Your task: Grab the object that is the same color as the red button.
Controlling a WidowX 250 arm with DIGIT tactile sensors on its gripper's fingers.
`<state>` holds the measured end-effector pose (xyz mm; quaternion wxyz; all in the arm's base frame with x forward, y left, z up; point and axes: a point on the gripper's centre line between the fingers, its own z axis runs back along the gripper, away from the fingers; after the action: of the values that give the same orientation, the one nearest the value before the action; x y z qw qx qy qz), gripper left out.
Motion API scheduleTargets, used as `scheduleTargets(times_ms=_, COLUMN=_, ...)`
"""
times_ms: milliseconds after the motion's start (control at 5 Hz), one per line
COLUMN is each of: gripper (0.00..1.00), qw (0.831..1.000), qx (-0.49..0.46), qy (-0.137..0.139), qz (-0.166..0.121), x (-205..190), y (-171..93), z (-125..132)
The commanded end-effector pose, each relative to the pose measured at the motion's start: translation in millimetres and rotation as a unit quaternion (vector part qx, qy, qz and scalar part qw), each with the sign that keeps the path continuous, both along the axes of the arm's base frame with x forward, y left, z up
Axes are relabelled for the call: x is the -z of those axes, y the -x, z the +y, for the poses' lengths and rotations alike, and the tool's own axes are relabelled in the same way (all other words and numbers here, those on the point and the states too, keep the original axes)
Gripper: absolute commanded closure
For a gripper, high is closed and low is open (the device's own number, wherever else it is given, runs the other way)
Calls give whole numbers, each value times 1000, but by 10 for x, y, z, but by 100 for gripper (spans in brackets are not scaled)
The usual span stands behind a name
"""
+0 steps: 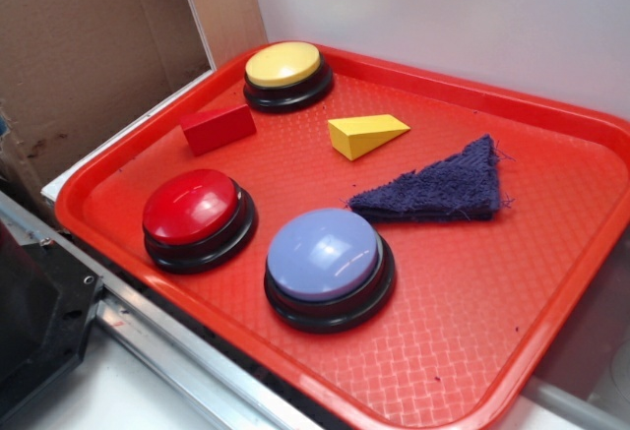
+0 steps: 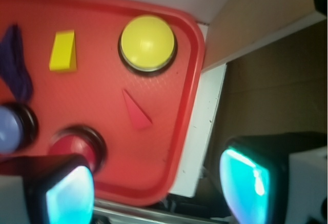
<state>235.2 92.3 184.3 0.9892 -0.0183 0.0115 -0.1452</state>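
The fingers stand spread wide and grasp nothing, seen only in the wrist view, where the gripper hangs over the near edge of the red tray beside the red button. The red block lies flat on the tray between the red button and the yellow button, near the tray's left rim. Farther from the red button lie the yellow wedge and the purple cloth; the pale blue button is right beside the red button.
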Motion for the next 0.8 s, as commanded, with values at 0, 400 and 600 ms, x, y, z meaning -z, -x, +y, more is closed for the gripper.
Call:
scheduleTargets(times_ms=0, gripper=0, qw=997, qx=53, qy=-45, qz=18, x=733, y=-207, z=-94)
scheduleTargets(times_ms=400, gripper=0, qw=994, qx=79, qy=-49, qz=58, x=1292, y=-249, z=-309)
scheduleTargets(times_ms=600, gripper=0, qw=993, qx=78, qy=-51, qz=77, x=1438, y=-227, z=-325)
